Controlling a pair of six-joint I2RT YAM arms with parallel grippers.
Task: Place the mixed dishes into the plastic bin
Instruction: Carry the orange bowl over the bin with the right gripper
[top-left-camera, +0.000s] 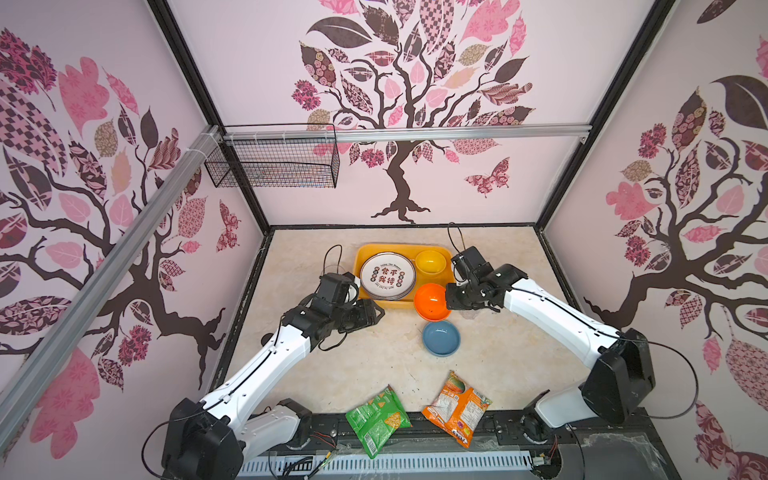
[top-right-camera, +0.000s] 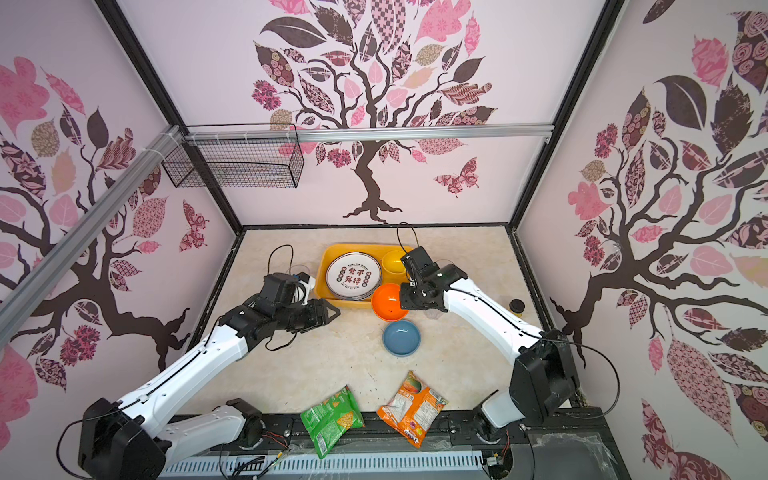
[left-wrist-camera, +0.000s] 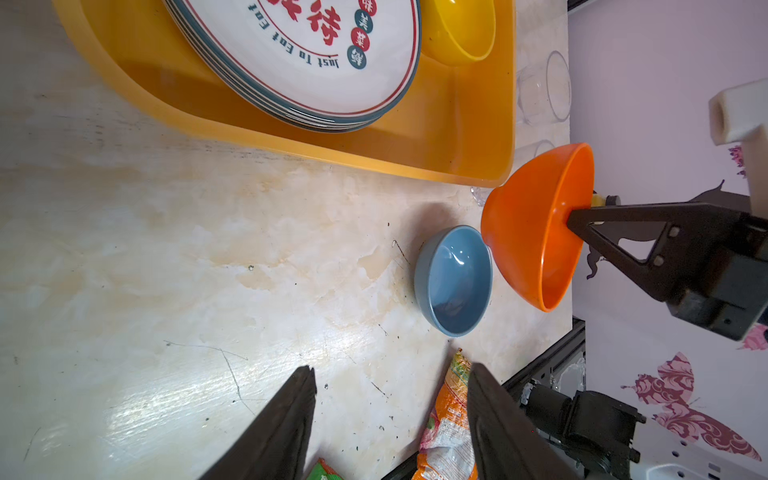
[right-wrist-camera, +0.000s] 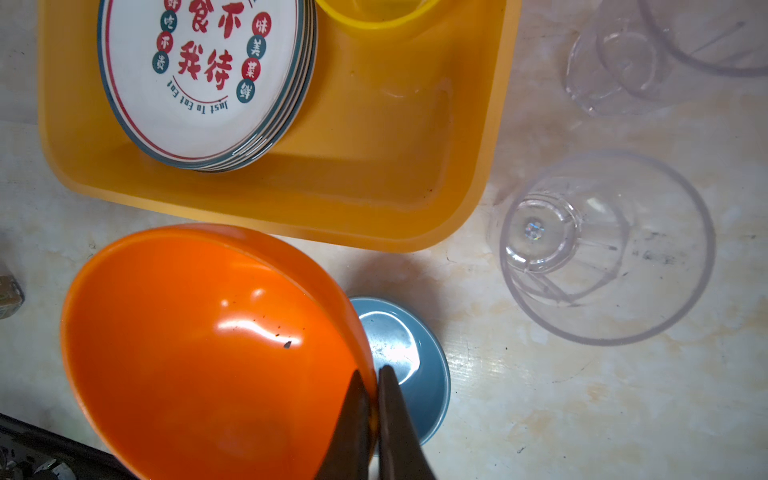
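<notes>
Pink walls printed with dark trees close in a pale marbled worktop, and a black wire mesh basket hangs on the back rail. The right fingers are pressed together on the rim of a round orange plastic bowl, one finger inside the rim and one outside, and hold it tilted. Directly beneath these fingers a small blue-grey bowl sits upright on the worktop, partly covered by the orange bowl in the right wrist view. Ahead of the right fingers lies the shallow yellow-orange plastic bin, its near wall just beyond the orange bowl. Inside the bin are a stack of round white plates with dark rims and red characters and, beside the stack, a small yellow bowl. To the outer side of the right fingers two clear plastic cups stand on the worktop outside the bin. The left fingers stand apart with nothing between them, over bare worktop. From them the blue-grey bowl is ahead and the bin off to one side. A green snack bag and an orange snack bag lie at the worktop's front edge, well apart from both pairs of fingers.
</notes>
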